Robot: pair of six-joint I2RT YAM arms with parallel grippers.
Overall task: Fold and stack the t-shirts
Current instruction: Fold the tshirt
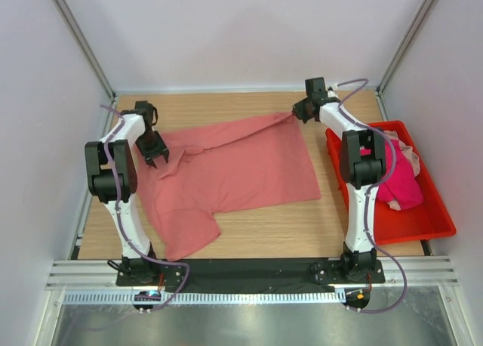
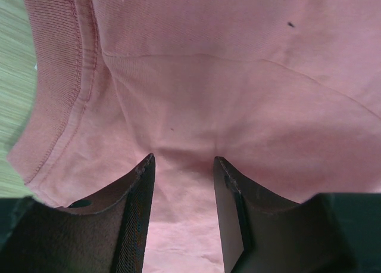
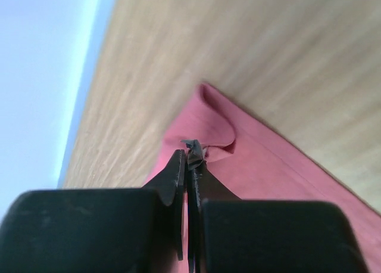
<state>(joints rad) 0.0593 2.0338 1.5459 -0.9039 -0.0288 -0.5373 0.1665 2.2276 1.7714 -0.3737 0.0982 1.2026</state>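
Wooden counter point(image 1: 264, 229); salmon t-shirt point(image 1: 234, 168) laid flat for folding; right fingers point(image 3: 177, 180) pinching far corner; left fingers point(image 2: 140, 207) spread beside collar point(image 2: 56, 76).

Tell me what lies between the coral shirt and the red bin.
Only a bare strip of wooden table, in the top view; the shirt and bin lie apart.

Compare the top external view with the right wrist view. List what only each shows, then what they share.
Only top external: both arms, the left gripper over the left end of the salmon t-shirt, and the red bin holding a magenta shirt and a pale pink shirt.
Only right wrist: a close look at the right gripper, its fingers shut on a folded edge of the cloth.
Both: the salmon t-shirt, the wooden table and the right gripper at the shirt's far corner.
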